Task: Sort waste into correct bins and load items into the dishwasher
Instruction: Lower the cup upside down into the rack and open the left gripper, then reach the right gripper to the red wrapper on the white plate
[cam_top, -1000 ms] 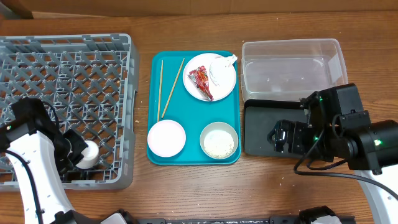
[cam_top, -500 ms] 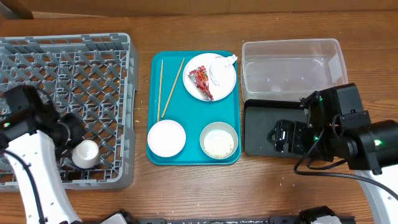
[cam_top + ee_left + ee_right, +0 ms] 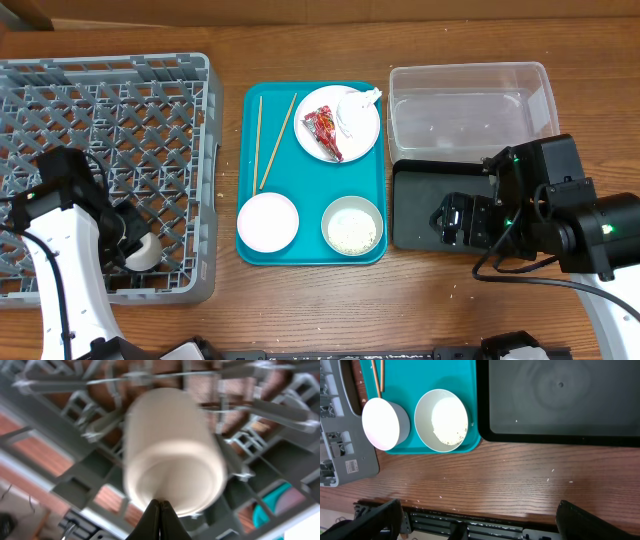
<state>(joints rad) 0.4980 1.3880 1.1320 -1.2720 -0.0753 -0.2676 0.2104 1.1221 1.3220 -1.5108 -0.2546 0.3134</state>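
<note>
This is a robotics lab staged as a canteen dish station. Its left arm [image 3: 65, 290] and right arm [image 3: 590, 225] share a wooden table [image 3: 300, 300] with a grey dish rack [image 3: 110, 65] and teal serving tray [image 3: 310, 190].

One rack [image 3: 100, 70] is counted, one teal tray [image 3: 312, 250], one black tray [image 3: 415, 200] and one tub [image 3: 470, 68]. Two chopsticks [image 3: 259, 140] are seen, one plate [image 3: 350, 148], one wrapper [image 3: 323, 133], one napkin [image 3: 356, 108] and one cup [image 3: 172, 455]. Two bowls are found: a white bowl [image 3: 267, 221] and a grey-green bowl [image 3: 353, 226].
</note>
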